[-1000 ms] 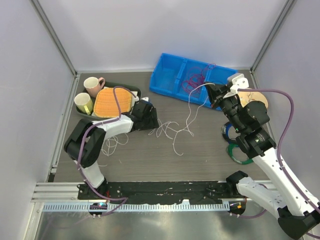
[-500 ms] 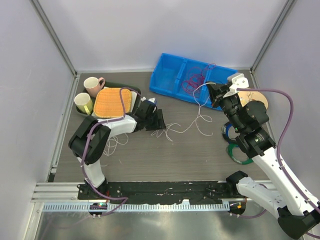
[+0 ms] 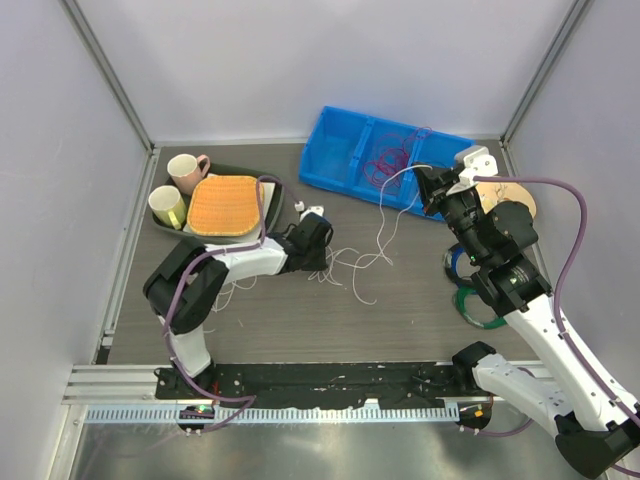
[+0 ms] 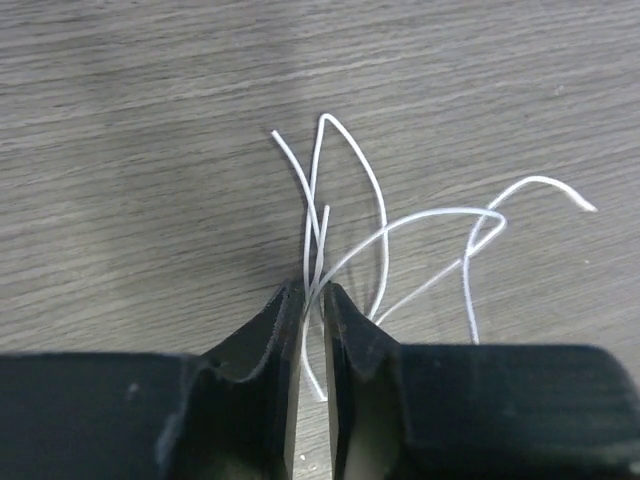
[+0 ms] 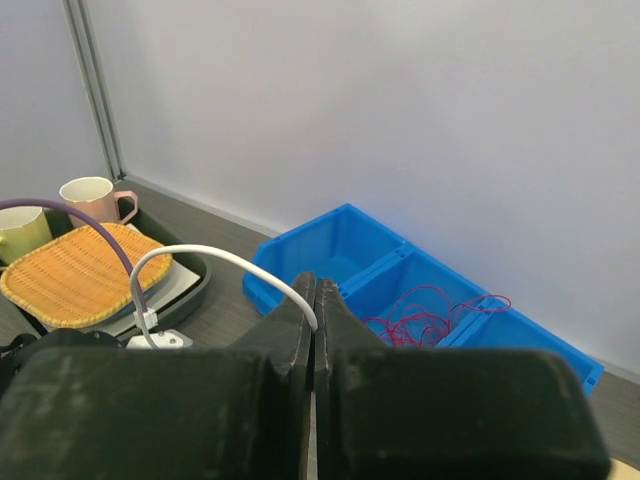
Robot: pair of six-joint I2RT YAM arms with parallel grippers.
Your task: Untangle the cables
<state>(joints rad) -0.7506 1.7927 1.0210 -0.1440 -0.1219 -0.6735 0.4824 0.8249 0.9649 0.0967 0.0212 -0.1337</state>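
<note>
a: where is the white cable point(image 3: 352, 262)?
b: strewn in loose loops on the surface point(image 3: 300, 320) near its middle; one end rises toward the far right corner, into the right claw point(image 5: 315, 290); that claw's fingers are pressed together on the strand
a: and the left claw point(image 4: 312, 295)?
b: low over the middle of the surface; narrowed to a slit, pinching several white strands between its tips
a: the red cable point(image 3: 386, 160)?
b: a tangle inside the blue bin point(image 3: 335, 150) by the far edge; apart from both claws
</note>
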